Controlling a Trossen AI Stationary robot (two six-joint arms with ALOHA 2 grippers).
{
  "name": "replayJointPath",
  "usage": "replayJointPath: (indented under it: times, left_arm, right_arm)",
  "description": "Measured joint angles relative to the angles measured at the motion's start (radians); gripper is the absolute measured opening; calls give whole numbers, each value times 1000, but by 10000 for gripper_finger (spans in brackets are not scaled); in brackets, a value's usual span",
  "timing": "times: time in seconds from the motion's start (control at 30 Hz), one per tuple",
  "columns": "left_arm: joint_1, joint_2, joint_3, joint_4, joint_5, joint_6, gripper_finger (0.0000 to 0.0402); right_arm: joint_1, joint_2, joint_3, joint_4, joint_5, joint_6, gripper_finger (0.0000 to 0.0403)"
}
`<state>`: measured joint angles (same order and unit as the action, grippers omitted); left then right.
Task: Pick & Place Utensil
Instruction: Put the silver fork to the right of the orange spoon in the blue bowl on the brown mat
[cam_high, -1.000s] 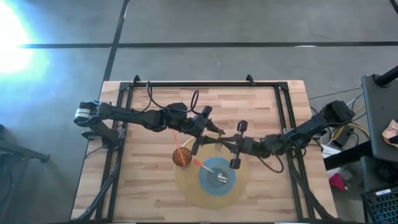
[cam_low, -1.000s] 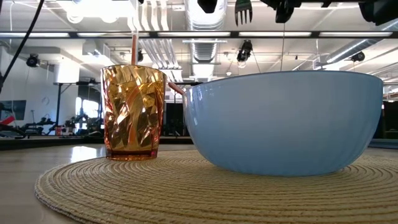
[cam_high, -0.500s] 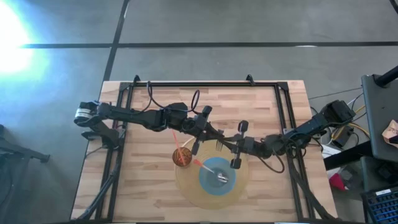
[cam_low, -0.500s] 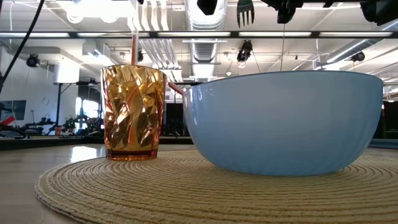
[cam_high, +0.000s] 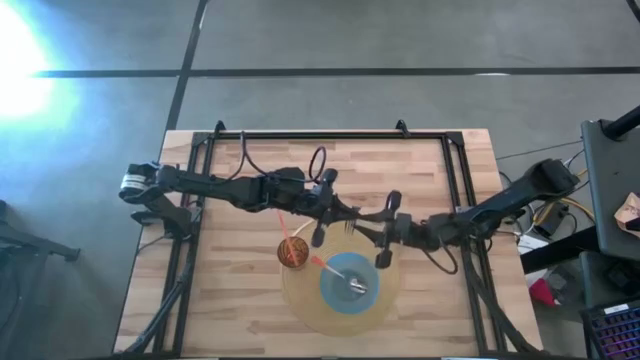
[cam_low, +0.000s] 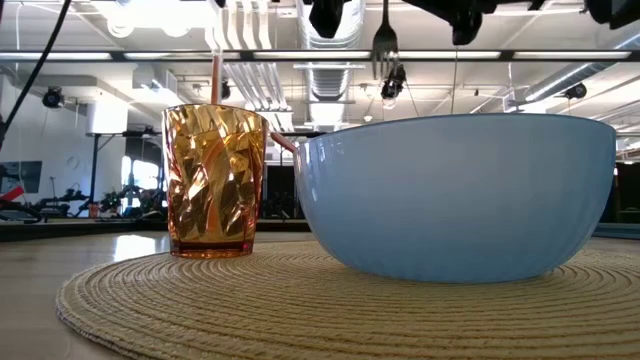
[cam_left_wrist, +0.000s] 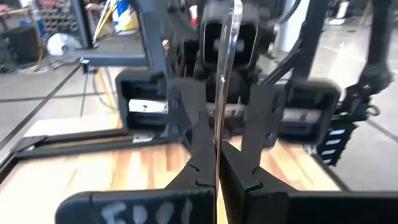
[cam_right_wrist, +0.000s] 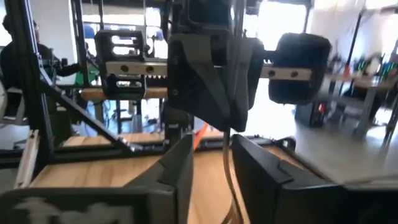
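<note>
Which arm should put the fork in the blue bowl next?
Probably the left. Its claw is shut on the fork, which hangs tines down near the blue bowl. The right claw is open, so it is not gripping the fork.

The table (cam_high: 240, 170) is pale wood in narrow planks, satin rather than glossy. At its 6 o'clock edge lies a round placemat (cam_low: 300, 300) of coarse woven fibre — ribbed, rough, matt. On it the bowl (cam_low: 460, 195) looks like smooth glazed ceramic or hard plastic, pale blue with a soft sheen; the low view cannot settle which. The tumbler (cam_low: 213, 180) at the bowl's 9 o'clock is clear amber plastic or glass, facetted and glossy. The fork (cam_left_wrist: 225, 74) is polished metal, thin and bright — mirror-like along its handle. Both grippers, left gripper (cam_left_wrist: 216, 169) and right gripper (cam_right_wrist: 210, 163), are matt black plastic
</note>
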<state>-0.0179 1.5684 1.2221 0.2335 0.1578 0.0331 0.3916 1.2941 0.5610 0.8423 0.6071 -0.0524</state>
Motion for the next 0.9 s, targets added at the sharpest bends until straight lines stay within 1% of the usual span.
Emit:
replayJointPath:
  times: [0.17,0.27,0.37,0.47,0.53,0.67,0.9]
  left_arm:
    - [1,0,0,-33,-30,-7,1]
    - [0,0,0,-50,-29,-25,1]
    - [0,0,0,-64,-29,-39,1]
    - [-2,2,0,-74,-29,-40,1]
    - [-4,4,0,-73,-29,-40,1]
    - [-7,21,0,-67,-29,-42,1]
    - [-8,66,0,-28,-29,-51,1]
  right_arm:
    - [0,-123,0,-230,-1,118,151]
    - [0,-190,0,-299,-1,136,169]
    - [1,-243,0,-305,-6,78,180]
    - [1,-279,1,-305,-41,-12,188]
    - [0,-288,3,-305,-70,-41,189]
    - [-3,-274,3,-299,-77,-52,189]
    - [-13,-184,4,-209,-77,-61,189]
